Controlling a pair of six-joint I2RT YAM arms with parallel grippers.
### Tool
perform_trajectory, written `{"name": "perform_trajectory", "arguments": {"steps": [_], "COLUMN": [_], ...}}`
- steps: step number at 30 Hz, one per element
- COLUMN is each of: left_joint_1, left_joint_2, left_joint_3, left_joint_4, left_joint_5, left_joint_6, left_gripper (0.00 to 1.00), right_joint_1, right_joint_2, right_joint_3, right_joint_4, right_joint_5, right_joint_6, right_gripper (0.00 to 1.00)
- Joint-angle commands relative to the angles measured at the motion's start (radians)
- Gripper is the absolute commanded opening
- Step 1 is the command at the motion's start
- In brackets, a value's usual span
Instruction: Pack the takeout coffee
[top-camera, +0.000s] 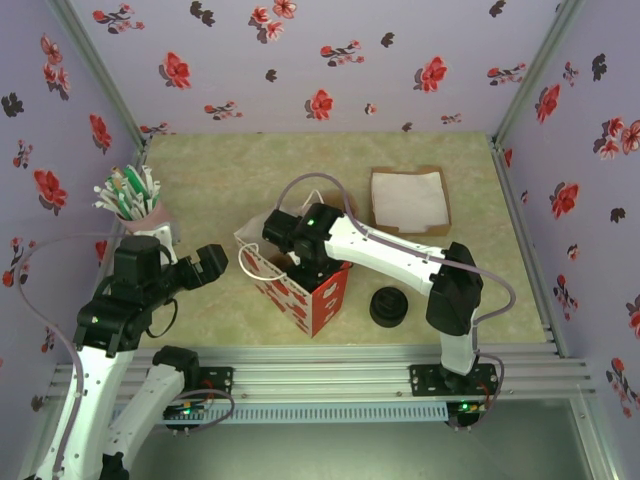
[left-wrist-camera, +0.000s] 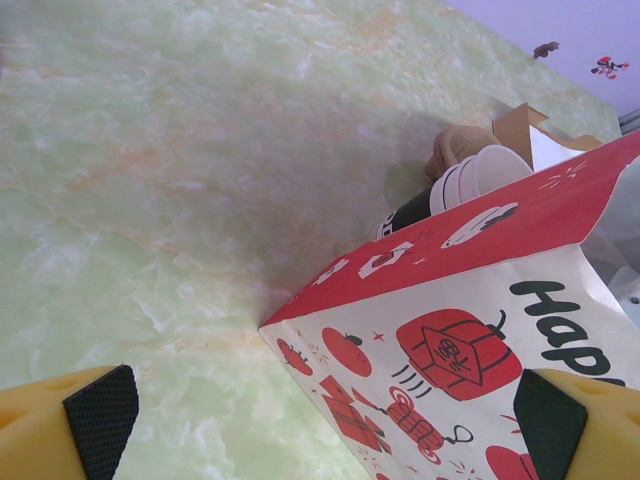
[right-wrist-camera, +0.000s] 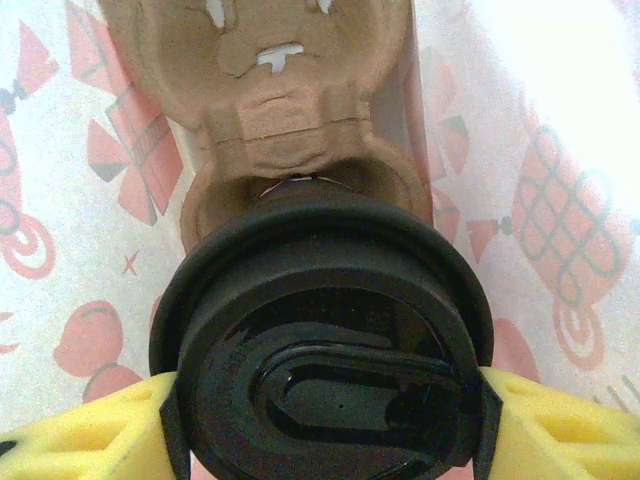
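The takeout coffee shows from above as a round black lid, its cup body hidden under it. My right gripper is shut on the lid's sides, yellow fingers pressing left and right. It hangs inside the red-and-white paper bag, over a brown pulp cup carrier at the bag's bottom. In the top view the right gripper reaches into the bag's mouth. My left gripper stands open just left of the bag, whose lower corner lies beyond its fingers.
A stack of lidless cream cups lies behind the bag. Loose black lids sit right of the bag. A brown tray of napkins is at the back right, and a holder of stirrers at the left.
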Motion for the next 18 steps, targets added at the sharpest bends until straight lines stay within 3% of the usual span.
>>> {"name": "perform_trajectory", "arguments": {"steps": [1, 18], "left_joint_1": [-0.006, -0.004], "left_joint_2": [-0.003, -0.001], "left_joint_3": [0.004, 0.009], "left_joint_4": [0.019, 0.022], "left_joint_5": [-0.014, -0.013], "left_joint_6": [0.016, 0.017], "left_gripper": [0.99, 0.99], "right_joint_1": [-0.009, -0.012], "right_joint_2": [-0.008, -0.004], "right_joint_3": [-0.044, -0.066], "right_joint_4": [0.006, 0.031], "right_joint_5": [-0.022, -0.035], "right_joint_6": [0.008, 0.011], "right_gripper": [0.66, 0.66]}}
